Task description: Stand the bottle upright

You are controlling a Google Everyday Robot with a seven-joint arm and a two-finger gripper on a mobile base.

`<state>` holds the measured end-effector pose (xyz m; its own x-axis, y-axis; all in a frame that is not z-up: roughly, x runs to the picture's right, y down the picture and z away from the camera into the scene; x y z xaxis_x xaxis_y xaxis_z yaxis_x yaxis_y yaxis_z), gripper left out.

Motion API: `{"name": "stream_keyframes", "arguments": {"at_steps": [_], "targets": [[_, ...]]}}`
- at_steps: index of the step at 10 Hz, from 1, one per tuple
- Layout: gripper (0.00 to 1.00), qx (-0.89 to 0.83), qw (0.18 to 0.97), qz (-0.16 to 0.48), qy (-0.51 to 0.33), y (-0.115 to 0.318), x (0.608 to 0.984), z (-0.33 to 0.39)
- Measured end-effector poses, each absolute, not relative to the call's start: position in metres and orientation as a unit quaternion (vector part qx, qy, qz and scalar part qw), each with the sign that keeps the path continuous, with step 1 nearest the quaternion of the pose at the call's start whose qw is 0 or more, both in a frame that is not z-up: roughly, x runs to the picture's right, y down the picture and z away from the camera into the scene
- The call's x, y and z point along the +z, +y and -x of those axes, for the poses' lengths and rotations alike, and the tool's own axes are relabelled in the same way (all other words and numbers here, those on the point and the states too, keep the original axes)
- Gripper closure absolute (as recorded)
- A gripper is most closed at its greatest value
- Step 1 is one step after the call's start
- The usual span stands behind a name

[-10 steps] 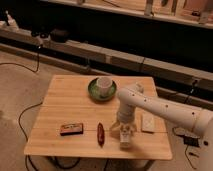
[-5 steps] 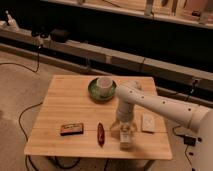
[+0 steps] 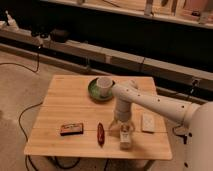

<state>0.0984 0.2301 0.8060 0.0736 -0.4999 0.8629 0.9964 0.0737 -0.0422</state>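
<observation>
The bottle is a small whitish shape near the front edge of the wooden table, right of the slim red object. My gripper points down directly over the bottle's upper end and hides part of it. I cannot tell whether the bottle lies flat or stands; the gripper is open and does not hold it. The white arm reaches in from the right.
A flat whitish pad lies right of the gripper. A green plate holding a white cup sits at the back centre. A brown rectangular object lies front left. Cables run on the floor; shelving lines the back.
The arm's elbow has shifted slightly left; the gripper stays over the bottle at the same spot. Nothing else has moved.
</observation>
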Motion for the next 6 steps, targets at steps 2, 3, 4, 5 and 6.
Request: {"name": "stream_keyframes", "arguments": {"at_steps": [2,3,4,5,6], "targets": [[0.48,-0.583,0.639,0.355,-0.356,0.23,0.807,-0.097],[0.6,-0.586,0.633,0.358,-0.358,0.231,0.806,-0.096],[0.68,-0.589,0.627,0.359,-0.361,0.231,0.806,-0.093],[0.79,-0.595,0.62,0.36,-0.363,0.231,0.805,-0.09],[0.88,-0.602,0.612,0.36,-0.365,0.231,0.805,-0.086]]}}
